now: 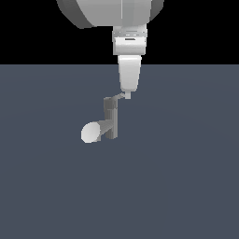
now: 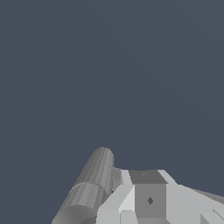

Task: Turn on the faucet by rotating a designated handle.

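Observation:
The grey faucet (image 1: pixel 110 119) stands on the dark floor in the exterior view, its wide spout ending in a pale oval mouth (image 1: pixel 89 133) toward that view's left. The thin handle (image 1: pixel 120 97) sticks out from the column's top toward the right. My gripper (image 1: pixel 127 94) hangs straight down from above. Its fingers taper to one narrow tip with no gap showing, and the tip rests against the handle's outer end. In the wrist view the ribbed column (image 2: pixel 89 188) lies beside my pale gripper (image 2: pixel 150 205). The handle is hidden there.
Flat dark blue-grey floor (image 1: pixel 186 186) spreads all around the faucet. The large pale arm link (image 1: pixel 107 11) hangs above the gripper at the exterior view's top edge.

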You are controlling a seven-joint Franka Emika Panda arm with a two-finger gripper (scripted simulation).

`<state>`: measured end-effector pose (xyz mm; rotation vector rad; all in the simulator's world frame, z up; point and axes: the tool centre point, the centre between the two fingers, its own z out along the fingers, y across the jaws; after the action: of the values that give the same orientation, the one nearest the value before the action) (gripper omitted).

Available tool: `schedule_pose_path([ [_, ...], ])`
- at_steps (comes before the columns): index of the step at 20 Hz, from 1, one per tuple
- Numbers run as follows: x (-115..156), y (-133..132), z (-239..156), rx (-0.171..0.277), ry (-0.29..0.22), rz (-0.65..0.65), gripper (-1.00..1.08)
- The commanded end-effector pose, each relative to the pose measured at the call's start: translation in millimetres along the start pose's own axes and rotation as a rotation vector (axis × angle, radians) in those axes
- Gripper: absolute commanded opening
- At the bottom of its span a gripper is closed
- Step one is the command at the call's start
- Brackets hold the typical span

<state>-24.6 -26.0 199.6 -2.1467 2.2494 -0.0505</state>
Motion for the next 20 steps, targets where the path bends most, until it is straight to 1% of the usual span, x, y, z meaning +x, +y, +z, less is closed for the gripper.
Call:
schedule_pose_path([
  [1,-12.0,18.6,14.0,-0.038,-0.001,-0.013,-1.00],
  [6,-18.8,31.1,16.0,-0.045,0.000,-0.011,-1.00],
  [7,-10.5,17.9,3.3,-0.011,-0.005,0.003,-1.00],
  [20,-89.7,37.6,15.8,-0.045,0.000,-0.010,-1.00],
])
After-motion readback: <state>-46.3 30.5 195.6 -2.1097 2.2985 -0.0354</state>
